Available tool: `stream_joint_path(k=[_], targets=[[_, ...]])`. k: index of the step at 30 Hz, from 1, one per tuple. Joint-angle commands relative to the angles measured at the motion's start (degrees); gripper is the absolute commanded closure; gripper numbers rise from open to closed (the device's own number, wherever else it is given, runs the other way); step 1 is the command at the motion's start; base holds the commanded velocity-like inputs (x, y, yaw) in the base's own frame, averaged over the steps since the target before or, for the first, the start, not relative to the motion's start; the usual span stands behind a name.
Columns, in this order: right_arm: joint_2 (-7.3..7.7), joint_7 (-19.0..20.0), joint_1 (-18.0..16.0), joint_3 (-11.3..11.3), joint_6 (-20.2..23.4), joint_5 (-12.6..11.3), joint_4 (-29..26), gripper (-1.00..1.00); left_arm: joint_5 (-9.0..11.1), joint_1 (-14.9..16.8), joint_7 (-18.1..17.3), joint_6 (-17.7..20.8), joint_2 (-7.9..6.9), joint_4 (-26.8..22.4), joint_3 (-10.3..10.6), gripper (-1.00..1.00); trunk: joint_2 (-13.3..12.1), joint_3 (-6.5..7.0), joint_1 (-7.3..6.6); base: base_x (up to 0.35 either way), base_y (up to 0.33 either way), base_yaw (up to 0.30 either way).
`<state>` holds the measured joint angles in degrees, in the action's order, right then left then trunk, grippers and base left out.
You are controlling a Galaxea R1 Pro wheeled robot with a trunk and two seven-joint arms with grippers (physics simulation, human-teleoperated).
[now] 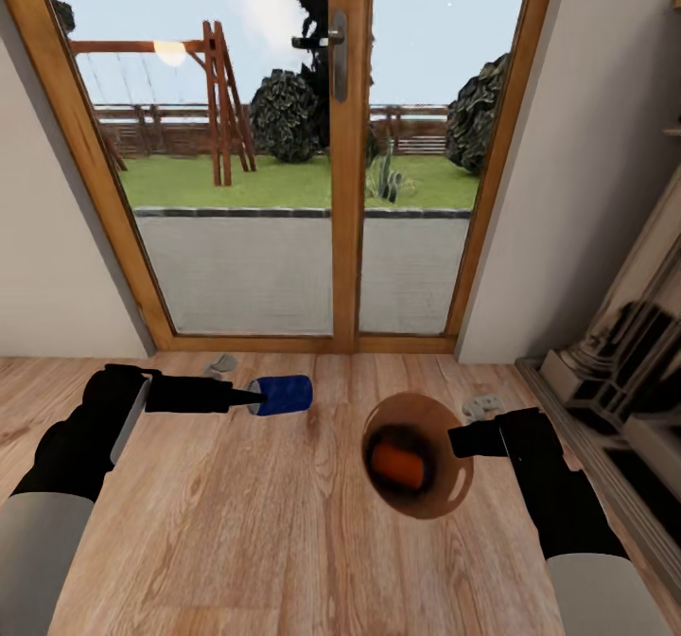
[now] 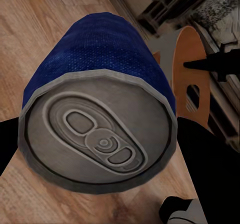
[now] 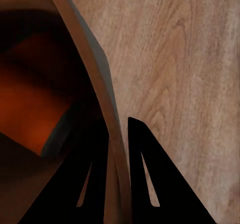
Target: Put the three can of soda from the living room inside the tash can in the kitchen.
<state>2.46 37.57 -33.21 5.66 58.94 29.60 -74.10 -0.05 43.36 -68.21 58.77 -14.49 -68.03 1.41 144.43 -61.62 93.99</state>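
In the head view, a dark blue soda can [image 1: 281, 395] is held on its side by the left gripper [image 1: 248, 397] above the wood-plank floor [image 1: 236, 522], before the glass doors [image 1: 312, 144]. The trash can [image 1: 419, 456], tipped toward the camera with an orange can [image 1: 397, 466] inside, is gripped at its rim by the right gripper [image 1: 461, 439].

In the left wrist view, the blue can's pale top [image 2: 97, 129] is seen close, the bin beyond it.

In the right wrist view, the 2 fingers [image 3: 150, 184] are clamped astride the bin wall [image 3: 100, 84].
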Motion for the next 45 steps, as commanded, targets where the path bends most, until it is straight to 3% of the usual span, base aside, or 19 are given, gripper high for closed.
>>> stream_joint_path(k=[1, 15, 22, 30, 31, 32, 36, 42, 45], targets=[[-0.01, 0.30, -0.02, 0.00, 0.19, -0.35, -0.01, 1.00, -0.04, 0.00, -0.26, -0.17, 0.00, 0.00, 0.00, 1.00, 0.00, 0.01, 0.00, 0.000, 0.000, 0.000], [-0.01, 0.30, -0.02, 0.00, 0.19, 12.07, -0.01, 1.00, -0.04, 0.00, -0.26, -0.17, 0.00, 0.00, 0.00, 1.00, 0.00, 0.01, 0.00, 0.000, 0.000, 0.000], [-0.01, 0.30, -0.02, 0.00, 0.19, 15.42, -0.01, 1.00, -0.04, 0.00, -0.26, -0.17, 0.00, 0.00, 0.00, 1.00, 0.00, 0.01, 0.00, 0.000, 0.000, 0.000], [-2.41, 0.06, -0.01, -2.42, 0.37, 18.33, 0.04, 1.00, 0.18, -2.60, -2.84, 0.87, 2.62, -2.62, 2.10, 1.00, 0.00, 0.01, 0.00, 0.000, 0.000, 0.000], [-2.44, 0.05, -0.01, -2.45, 0.37, 18.31, 0.01, 1.00, 0.19, -2.92, -3.17, 0.90, 2.95, -2.94, 2.40, 1.00, 0.00, 0.01, 0.00, 0.000, 0.000, 0.000], [-2.46, 0.05, -0.03, -2.53, 0.38, -0.39, -0.01, 1.00, 0.22, -6.10, -11.05, 0.90, 3.87, -7.58, 2.71, 1.00, 0.00, 0.01, 0.00, 0.000, 0.000, 0.000], [-2.53, 0.05, -0.09, -4.17, 1.06, -0.37, -0.40, 1.00, 0.44, -6.24, -14.46, 0.81, 4.16, -8.20, 3.95, 1.00, 0.00, 0.01, 0.00, 0.000, 0.000, 0.000], [-2.59, -0.03, -0.10, -5.21, 1.06, -0.34, -0.58, 1.00, 0.49, -6.38, -17.51, 0.68, 4.22, -10.72, 4.14, 1.00, 0.00, 0.01, 0.00, 0.000, 0.000, 0.000], [-2.62, -0.38, -0.10, -6.81, 1.06, -0.28, -0.57, 1.00, 0.54, -6.42, -18.80, 0.53, 4.25, -11.83, 4.14, 1.00, 0.00, 0.01, 0.00, 0.000, 0.000, 0.000]])
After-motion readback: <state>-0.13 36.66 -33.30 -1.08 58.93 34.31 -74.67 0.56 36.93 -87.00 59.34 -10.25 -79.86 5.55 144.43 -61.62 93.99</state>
